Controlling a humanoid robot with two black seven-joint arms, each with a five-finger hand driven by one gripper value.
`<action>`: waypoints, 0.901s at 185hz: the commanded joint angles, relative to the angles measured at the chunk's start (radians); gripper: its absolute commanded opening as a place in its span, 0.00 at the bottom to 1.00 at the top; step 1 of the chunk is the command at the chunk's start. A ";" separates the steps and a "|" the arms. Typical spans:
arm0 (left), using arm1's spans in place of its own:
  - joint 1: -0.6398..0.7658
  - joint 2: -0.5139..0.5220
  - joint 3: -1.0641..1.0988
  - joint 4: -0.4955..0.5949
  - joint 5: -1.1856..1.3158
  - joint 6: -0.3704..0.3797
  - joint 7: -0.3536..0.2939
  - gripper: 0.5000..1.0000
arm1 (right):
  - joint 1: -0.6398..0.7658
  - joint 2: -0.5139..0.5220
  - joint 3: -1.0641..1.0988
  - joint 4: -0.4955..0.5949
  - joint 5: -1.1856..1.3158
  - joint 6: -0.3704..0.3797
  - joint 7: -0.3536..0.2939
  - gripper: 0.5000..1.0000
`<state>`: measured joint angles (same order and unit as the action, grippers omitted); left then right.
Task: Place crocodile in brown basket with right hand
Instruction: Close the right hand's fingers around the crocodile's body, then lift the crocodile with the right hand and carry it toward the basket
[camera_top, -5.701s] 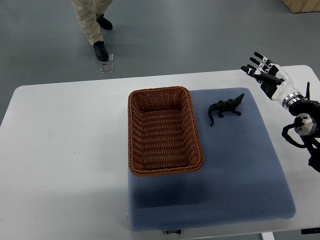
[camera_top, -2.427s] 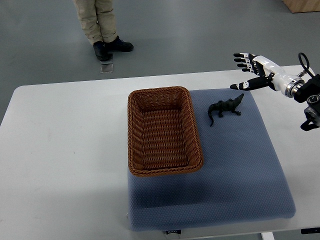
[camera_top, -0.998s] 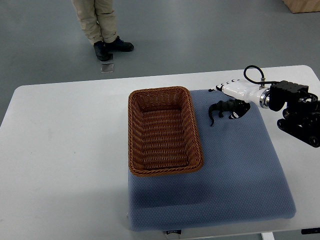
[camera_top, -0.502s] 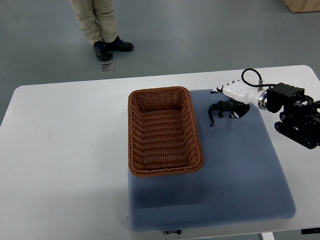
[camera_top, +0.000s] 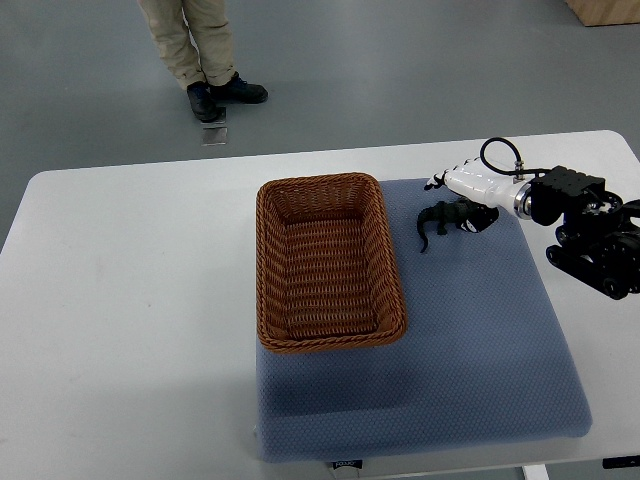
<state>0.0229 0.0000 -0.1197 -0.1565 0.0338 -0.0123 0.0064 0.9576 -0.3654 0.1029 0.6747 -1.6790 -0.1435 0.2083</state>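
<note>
One toy crocodile (camera_top: 436, 217) lies on the blue mat (camera_top: 470, 340), just right of the one brown basket (camera_top: 268, 270). One right hand (camera_top: 468, 188) is at its right end, fingers not yet closed on it. One person (camera_top: 200, 50) stands beyond the table (camera_top: 130, 300).

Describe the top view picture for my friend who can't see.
The robot's right hand covers one end of a dark toy crocodile lying on a blue mat, just right of an empty brown basket. A person's legs show beyond the white table.

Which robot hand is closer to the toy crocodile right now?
Right. The right robot hand is over the picture-right end of the crocodile; the left arm is not in view.
</note>
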 joint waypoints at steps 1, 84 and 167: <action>0.000 0.000 0.000 0.000 0.001 0.000 0.000 1.00 | 0.000 0.003 -0.006 -0.003 -0.001 -0.007 -0.001 0.59; 0.000 0.000 0.000 0.000 0.000 0.000 0.000 1.00 | 0.000 0.003 -0.012 -0.017 -0.013 -0.007 -0.006 0.40; 0.000 0.000 0.000 0.000 0.000 0.000 0.000 1.00 | -0.005 0.014 -0.012 -0.024 -0.016 -0.007 -0.006 0.30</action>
<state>0.0230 0.0000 -0.1197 -0.1565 0.0338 -0.0123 0.0064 0.9541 -0.3521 0.0905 0.6516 -1.6946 -0.1505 0.2024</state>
